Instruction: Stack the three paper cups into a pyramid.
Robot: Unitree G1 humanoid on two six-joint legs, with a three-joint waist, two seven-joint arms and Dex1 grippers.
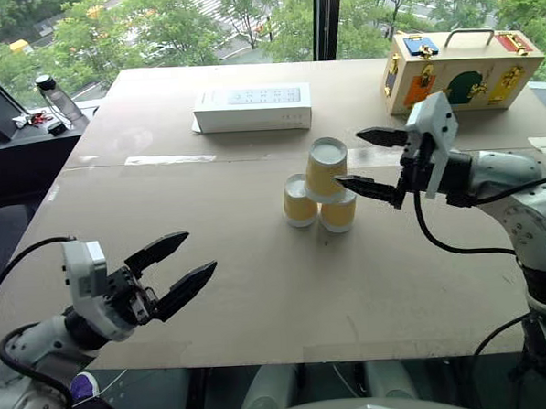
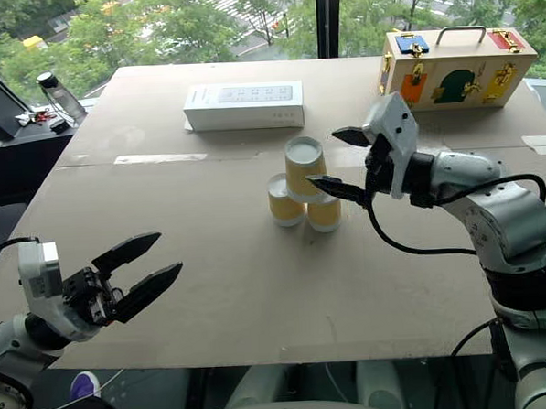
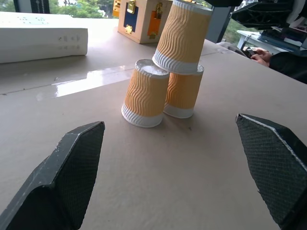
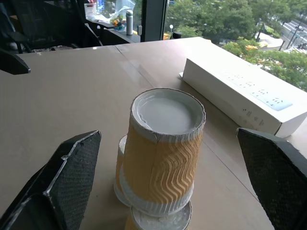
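Note:
Three mustard-yellow ribbed paper cups stand upside down in the middle of the table. Two bottom cups [image 1: 300,201] [image 1: 337,212] sit side by side, and the top cup [image 1: 326,169] rests level across both. My right gripper [image 1: 370,159] hangs just right of the top cup, open, with nothing between its fingers. My left gripper [image 1: 178,265] hovers open and empty near the table's front left edge, well away from the cups. In the right wrist view the top cup [image 4: 163,149] shows close between the spread fingers.
A long white box [image 1: 252,107] lies behind the cups. A wooden latch box [image 1: 463,69] with a handle stands at the back right. A bottle [image 1: 59,100] sits on the ledge off the table's far left corner. A person's hand [image 3: 263,57] shows past the table's edge.

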